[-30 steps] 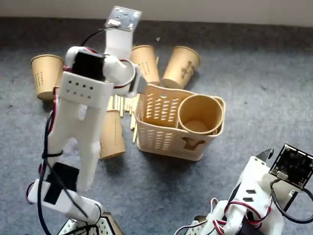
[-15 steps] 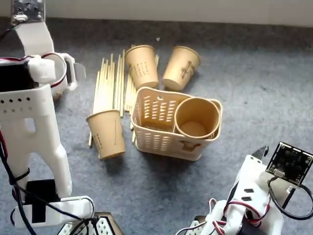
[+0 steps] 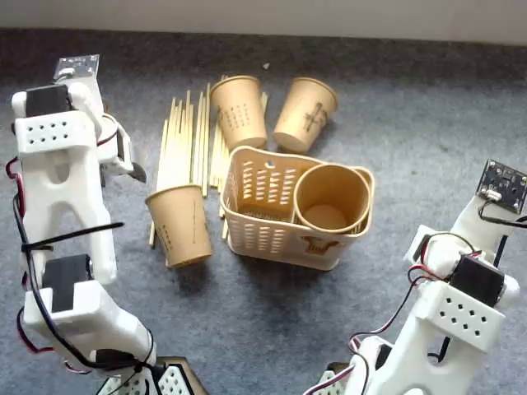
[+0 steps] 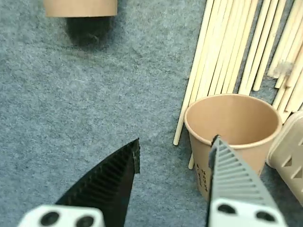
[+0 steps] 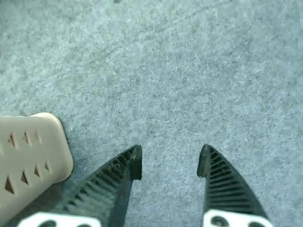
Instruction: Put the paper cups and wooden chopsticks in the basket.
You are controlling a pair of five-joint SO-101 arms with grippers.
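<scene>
Left wrist view showed our left gripper (image 4: 177,140) spread near the cup (image 4: 232,118); we feared a finger toppling it.

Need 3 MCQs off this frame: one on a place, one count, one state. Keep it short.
1. Where do the wooden chopsticks lie?
A. on the carpet beside the basket
B. inside it
C. in a gripper

2. How many cups stand in the basket?
A. none
B. one
C. three

3. The left gripper is:
A. shut on a cup
B. shut on chopsticks
C. open and empty

Answers:
1. A, the sticks lie flat outside the basket wall.
2. B, a single paper cup sits in it.
3. C, its jaws stand apart with nothing between them.
</scene>
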